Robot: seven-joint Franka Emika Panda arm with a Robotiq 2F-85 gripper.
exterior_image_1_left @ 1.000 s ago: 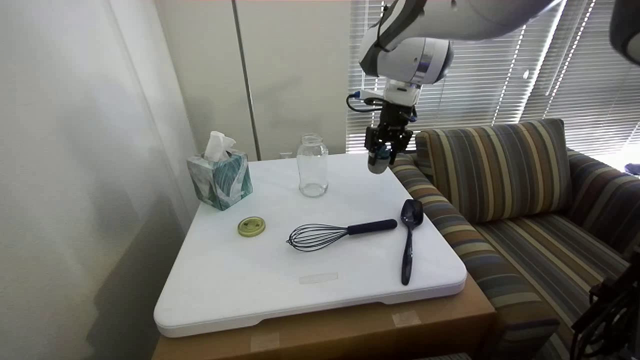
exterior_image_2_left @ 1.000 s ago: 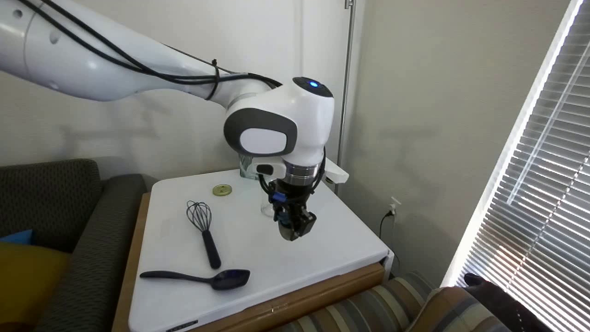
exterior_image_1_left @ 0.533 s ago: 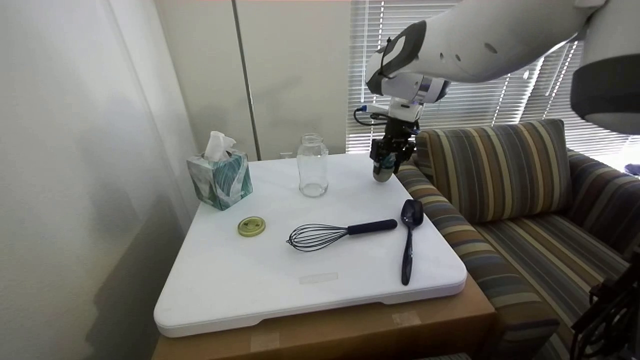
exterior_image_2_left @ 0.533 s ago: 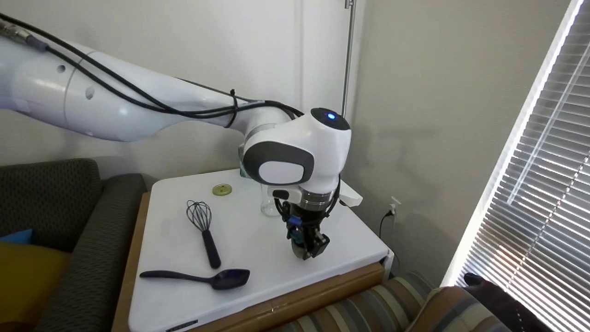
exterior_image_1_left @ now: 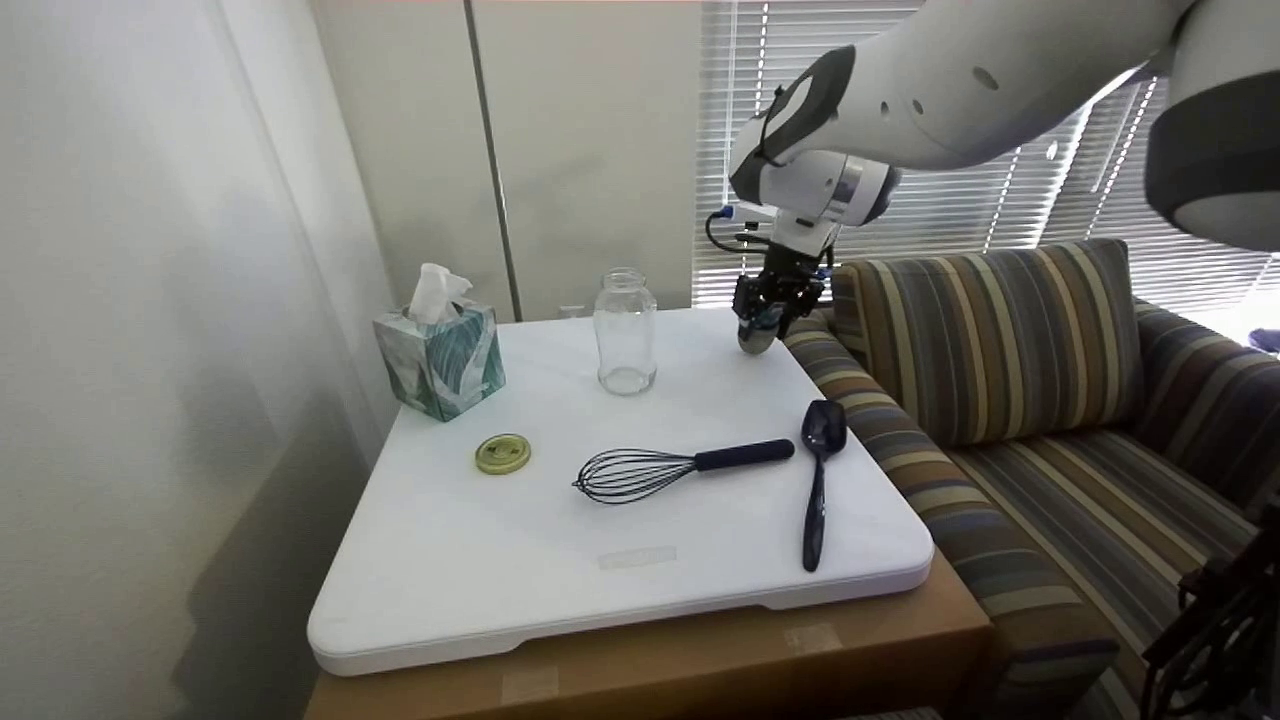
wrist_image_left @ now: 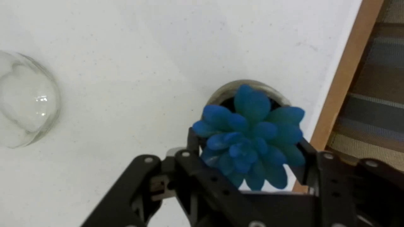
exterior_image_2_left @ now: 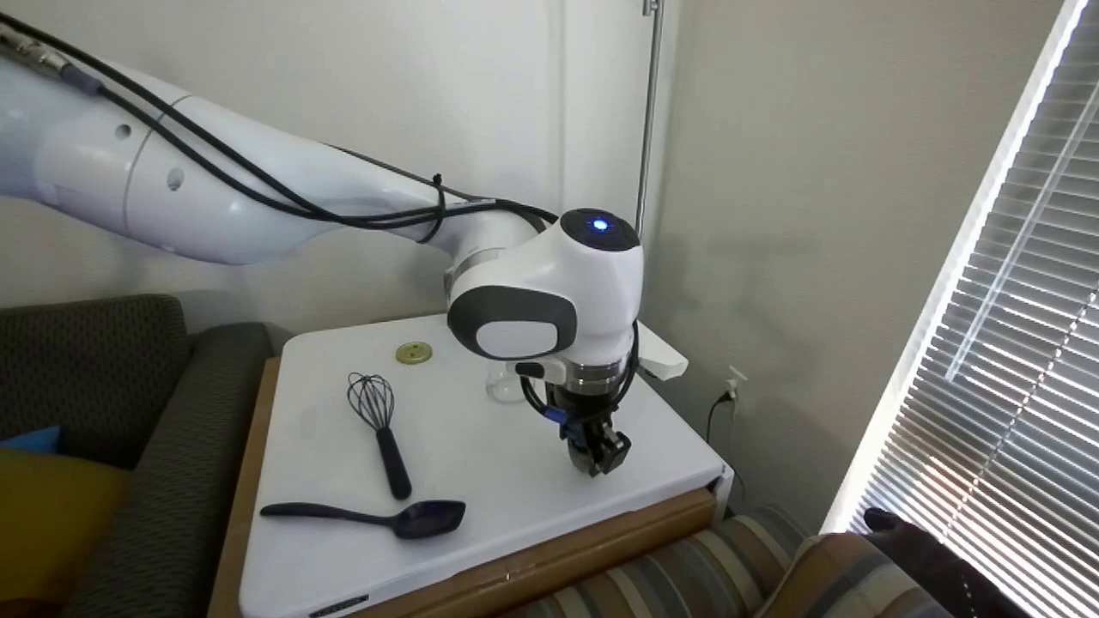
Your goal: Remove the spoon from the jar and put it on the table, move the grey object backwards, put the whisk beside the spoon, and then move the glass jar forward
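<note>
The grey object, a small grey pot [exterior_image_1_left: 757, 342] with a blue succulent [wrist_image_left: 249, 135] in it, is at the back right of the white table [exterior_image_1_left: 480, 560]. My gripper [wrist_image_left: 247, 146] is shut on it, one finger on each side; the leaves hide the contact. Whether the pot's base touches the table I cannot tell. To its left the clear glass jar [exterior_image_1_left: 626, 345] stands upright with nothing inside, partly behind the arm in an exterior view [exterior_image_2_left: 505, 386]. The whisk [exterior_image_1_left: 740, 456] lies flat, its handle end close to the black spoon [exterior_image_1_left: 824, 430], which lies along the right edge.
A teal tissue box [exterior_image_1_left: 440, 360] stands at the back left, with a yellow-green lid [exterior_image_1_left: 503, 453] in front of it. The striped armchair [exterior_image_1_left: 900, 460] borders the table's right edge. Walls and a door [exterior_image_1_left: 590, 150] rise behind and to the left.
The gripper has come down towards the table with the grey object, then shifted slightly farther back and tilted a little. Jar, whisk and spoon have stayed put.
</note>
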